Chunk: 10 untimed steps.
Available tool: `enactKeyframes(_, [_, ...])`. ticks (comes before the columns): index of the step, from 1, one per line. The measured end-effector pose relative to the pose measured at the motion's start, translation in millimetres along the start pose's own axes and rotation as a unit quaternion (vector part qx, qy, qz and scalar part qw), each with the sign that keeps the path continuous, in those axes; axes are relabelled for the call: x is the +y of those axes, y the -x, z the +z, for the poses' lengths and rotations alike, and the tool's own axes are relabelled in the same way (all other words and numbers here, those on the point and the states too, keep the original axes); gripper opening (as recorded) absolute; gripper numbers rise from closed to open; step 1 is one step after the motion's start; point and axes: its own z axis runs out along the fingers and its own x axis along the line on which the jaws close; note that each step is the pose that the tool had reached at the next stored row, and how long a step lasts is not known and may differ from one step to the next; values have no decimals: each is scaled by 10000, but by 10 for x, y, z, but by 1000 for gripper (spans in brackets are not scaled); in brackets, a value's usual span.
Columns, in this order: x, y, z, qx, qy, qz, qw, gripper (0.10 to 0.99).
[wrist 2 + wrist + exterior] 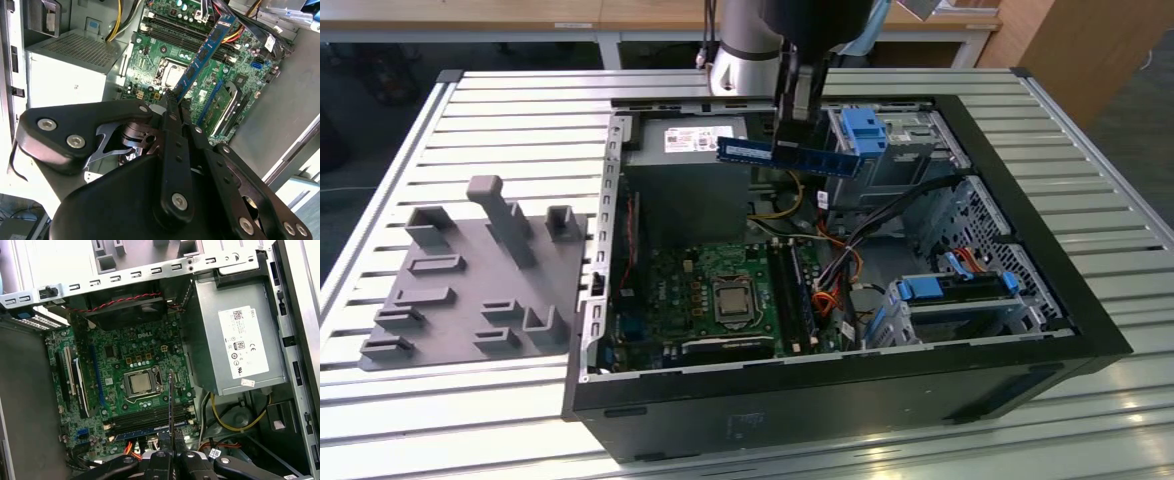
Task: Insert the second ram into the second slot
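Memory stick (750, 150) is clamped by gripper (797, 130) well above slots (790, 285); jamming could be caused by apparent tilt.

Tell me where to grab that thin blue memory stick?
Pinch its flat faces mid-length along the top edge, from above, as the gripper does. The second ram is thin, so its bottom edge is left free to plug in.

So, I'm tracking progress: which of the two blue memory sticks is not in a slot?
The second ram, held by the gripper above the case; the other stick sits seated in the motherboard.
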Motion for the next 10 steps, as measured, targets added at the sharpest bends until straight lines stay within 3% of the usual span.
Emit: enactKeyframes(10, [-1, -3, 0, -3, -1, 83, 10000, 137])
